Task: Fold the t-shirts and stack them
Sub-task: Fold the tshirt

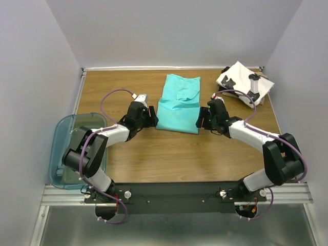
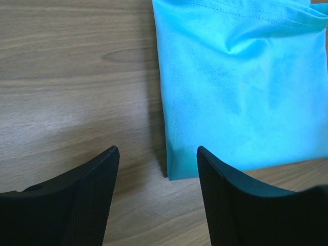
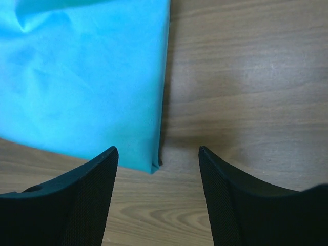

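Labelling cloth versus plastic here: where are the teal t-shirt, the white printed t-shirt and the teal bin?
teal t-shirt point(image 1: 178, 107): top view, middle of cloth
white printed t-shirt point(image 1: 237, 74): top view, upper white area
teal bin point(image 1: 64, 128): top view, bare far-left corner

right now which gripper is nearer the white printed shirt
Right. The right gripper lies down-left of the white printed shirt; the left gripper farther left, across the teal shirt.

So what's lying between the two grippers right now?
The teal tee, folded on the table; the top view shows the left gripper and right gripper flanking its near corners, both open.
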